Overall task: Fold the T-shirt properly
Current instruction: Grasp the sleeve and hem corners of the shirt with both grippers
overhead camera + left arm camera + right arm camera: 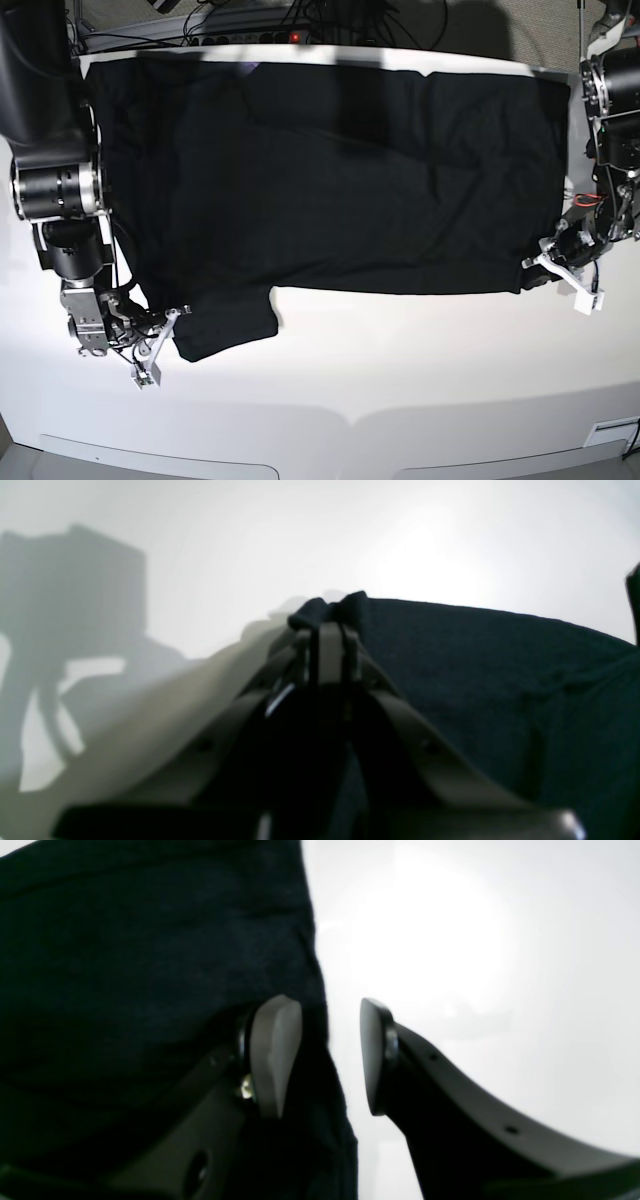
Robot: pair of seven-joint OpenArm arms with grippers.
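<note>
The black T-shirt (340,170) lies spread flat on the white table, plain side up, with one sleeve (225,320) sticking out toward the front. My left gripper (530,266) is shut on the shirt's front corner at the right of the base view; the left wrist view shows the fingers (330,630) pinching a fold of black cloth (475,680). My right gripper (172,322) is open at the sleeve's outer edge. In the right wrist view, the gripper (327,1055) has one finger over the cloth (150,965) and the other over bare table.
The white table (400,390) extends in front of the shirt. Cables and a power strip (250,20) run behind the table's far edge. Both arm bases stand at the table's left (50,190) and right (612,100) sides.
</note>
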